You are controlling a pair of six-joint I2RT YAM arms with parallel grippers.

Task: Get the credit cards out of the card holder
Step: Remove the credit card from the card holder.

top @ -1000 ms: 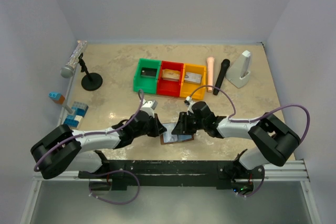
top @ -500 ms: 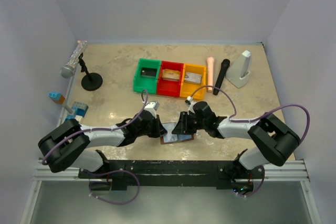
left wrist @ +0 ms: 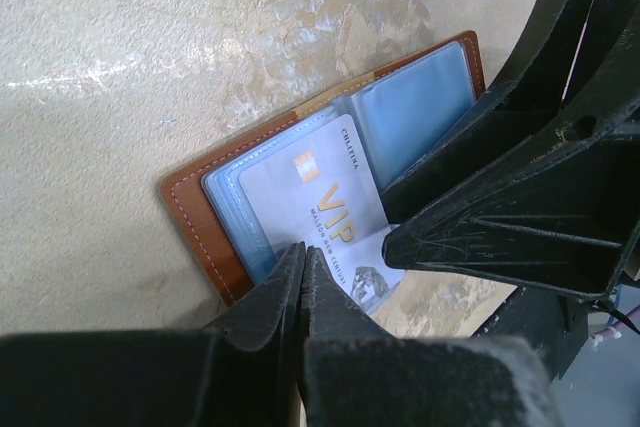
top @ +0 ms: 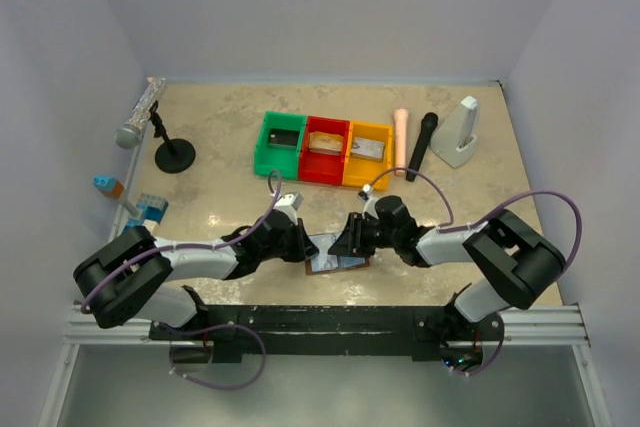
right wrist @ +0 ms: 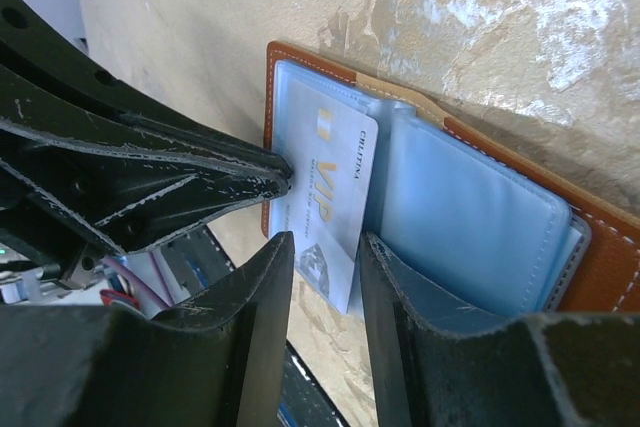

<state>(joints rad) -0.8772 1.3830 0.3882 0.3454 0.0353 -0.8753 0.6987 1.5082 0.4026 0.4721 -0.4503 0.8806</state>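
Note:
The brown card holder (top: pixel 322 269) lies open near the table's front edge, its grey-blue pockets up (left wrist: pixel 195 217) (right wrist: pixel 600 267). A silvery "VIP" credit card (left wrist: pixel 320 187) (right wrist: pixel 335 167) sticks partly out of a pocket, past the holder's near edge. My left gripper (top: pixel 300 245) (left wrist: pixel 303 250) is shut, its tip touching the card's long edge. I cannot tell if it pinches the card. My right gripper (top: pixel 346 242) (right wrist: pixel 325 247) is open. One finger rests on the blue pocket and the card's corner shows between the jaws.
Green (top: pixel 262 152), red (top: pixel 308 165) and yellow (top: pixel 352 169) bins stand mid-table, each with a card inside. There is a microphone on a stand (top: pixel 140 117) at the back left and blue blocks (top: pixel 148 212) at the left. A peach cylinder (top: pixel 400 137), a black stick (top: pixel 422 145) and a white object (top: pixel 460 134) are at the back right.
My left arm's elbow has shifted right and nearer the holder. My right arm's elbow has shifted slightly. Both grippers stay at the card holder.

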